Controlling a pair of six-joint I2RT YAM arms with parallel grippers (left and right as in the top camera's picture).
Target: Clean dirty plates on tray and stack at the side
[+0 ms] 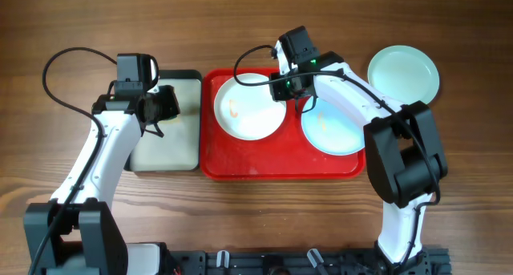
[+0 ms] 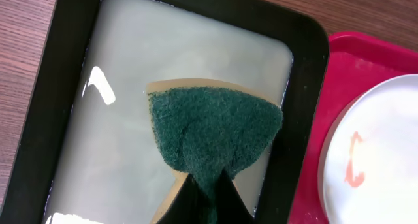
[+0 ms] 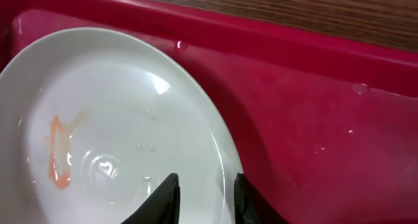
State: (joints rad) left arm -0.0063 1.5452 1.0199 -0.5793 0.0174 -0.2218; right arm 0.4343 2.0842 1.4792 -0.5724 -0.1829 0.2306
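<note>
Fingers of the right gripper stand narrow, one on each side of the rim of the white plate. Whether they press on the rim cannot be told. An orange smear marks the plate's floor, well away from the fingers. The plate lies in the red tray, whose bare floor and raised rim spread beyond that edge.

Just beside this gripper, on the side away from the white plate, a blue plate lies in the same tray. It is partly under the arm and bears a faint orange mark. Farther out, off the tray, a second blue plate rests on the table.

The left gripper is clamped on a green sponge. The sponge hangs before it over the small tray of cloudy water, which sits beside the red tray.
</note>
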